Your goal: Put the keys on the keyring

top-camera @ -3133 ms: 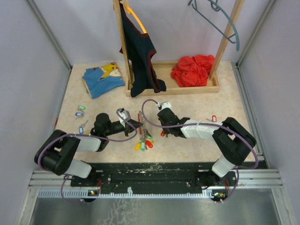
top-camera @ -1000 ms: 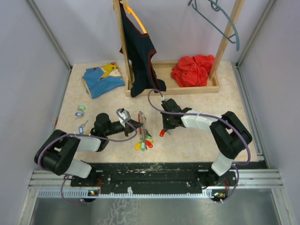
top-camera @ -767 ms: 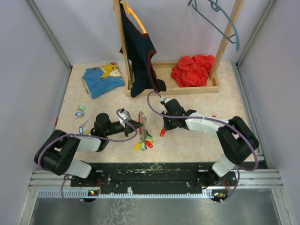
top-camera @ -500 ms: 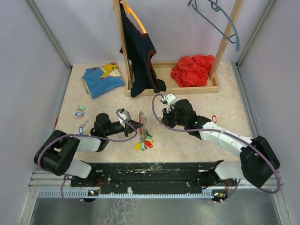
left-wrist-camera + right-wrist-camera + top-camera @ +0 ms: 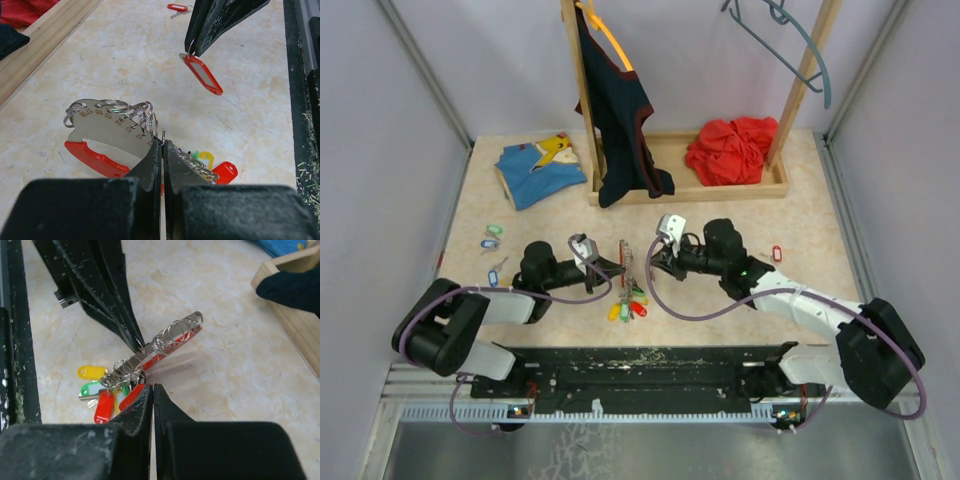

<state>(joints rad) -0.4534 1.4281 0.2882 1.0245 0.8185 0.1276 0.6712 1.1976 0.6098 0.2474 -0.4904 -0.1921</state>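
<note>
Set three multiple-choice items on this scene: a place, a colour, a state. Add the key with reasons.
1. Where does the red cloth lie? A in the wooden tray; B in a bucket; C on a chair.
2. What colour is the tag in the right pincer? A yellow; B blue; C red.
3. How is the left pincer? A wide open; B shut on the keyring; C out of view.
Key: 1 A, heaped in the tray; 2 C, a red tag hangs from its tips; 3 B, its jaws meet on a ring.
</note>
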